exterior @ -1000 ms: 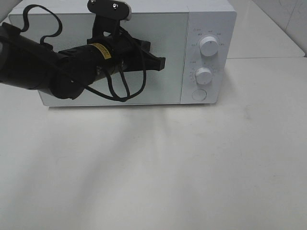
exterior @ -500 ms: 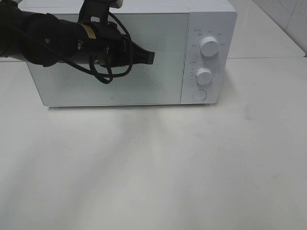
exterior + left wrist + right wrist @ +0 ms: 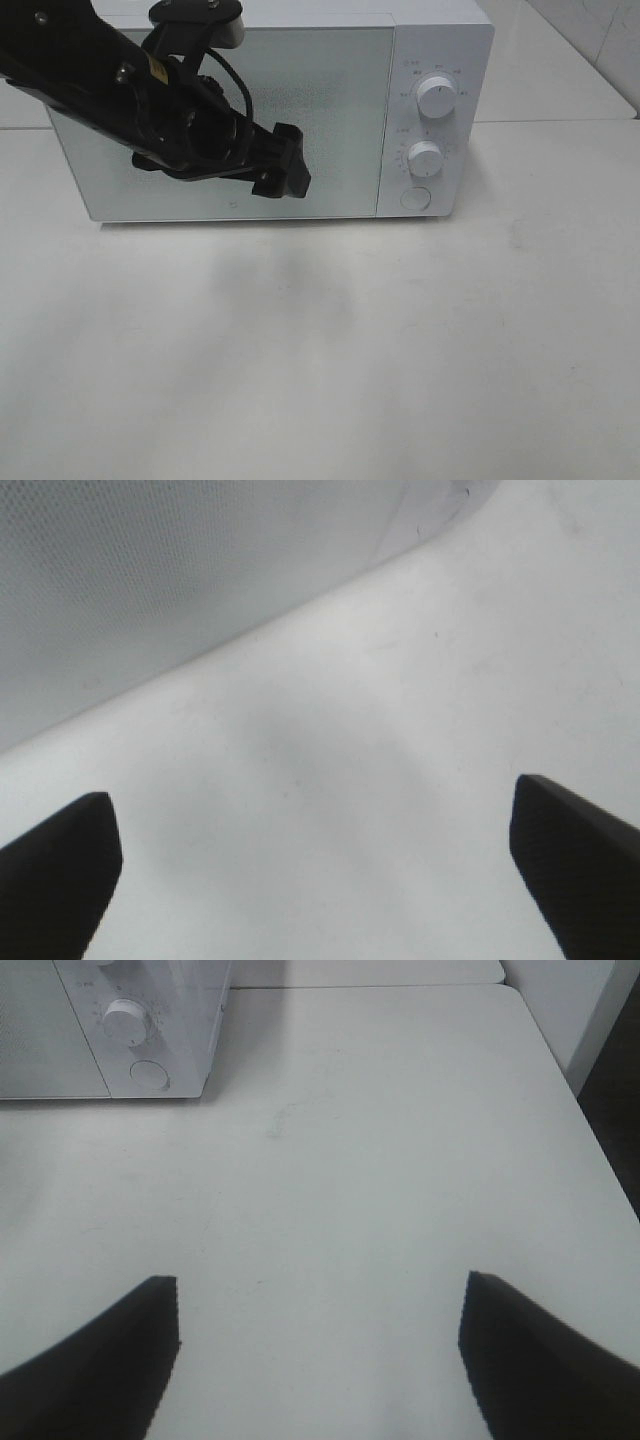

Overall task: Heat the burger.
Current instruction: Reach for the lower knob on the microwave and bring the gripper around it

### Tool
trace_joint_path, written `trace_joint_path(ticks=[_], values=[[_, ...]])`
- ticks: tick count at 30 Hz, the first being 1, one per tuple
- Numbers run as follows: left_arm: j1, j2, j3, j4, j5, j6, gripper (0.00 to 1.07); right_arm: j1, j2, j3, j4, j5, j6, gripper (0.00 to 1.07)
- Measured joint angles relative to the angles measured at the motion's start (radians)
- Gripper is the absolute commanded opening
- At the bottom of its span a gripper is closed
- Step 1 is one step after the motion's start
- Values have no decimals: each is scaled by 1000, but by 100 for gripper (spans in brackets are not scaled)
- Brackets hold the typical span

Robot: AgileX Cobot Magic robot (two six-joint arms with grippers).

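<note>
Microwave (image 3: pixel 440 40) spans the top of the exterior frame. Its door (image 3: pixel 345 110) is shut and frosted, nothing readable behind it. Burger: not visible in any view, so can't tell where it is or how it looks. Left gripper (image 3: pixel 288 165) is in the upper left of the frame, in front of the door, fingers spread wide and empty, only bare table (image 3: pixel 330 760) between them. Right gripper (image 3: pixel 320 1350) is also wide and empty over the table; its camera catches a microwave dial (image 3: pixel 125 1020).
</note>
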Motion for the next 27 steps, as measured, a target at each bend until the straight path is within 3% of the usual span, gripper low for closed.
trace_joint_path(ticks=[10,16,27], values=[[0,-66,-4,6,389,0,100,0,0,0,0,0,0,76],[18,-108,-4,18,514,0,100,0,0,0,0,0,0,76],[244,-250,-4,22,652,9,100,0,0,0,0,0,0,76]])
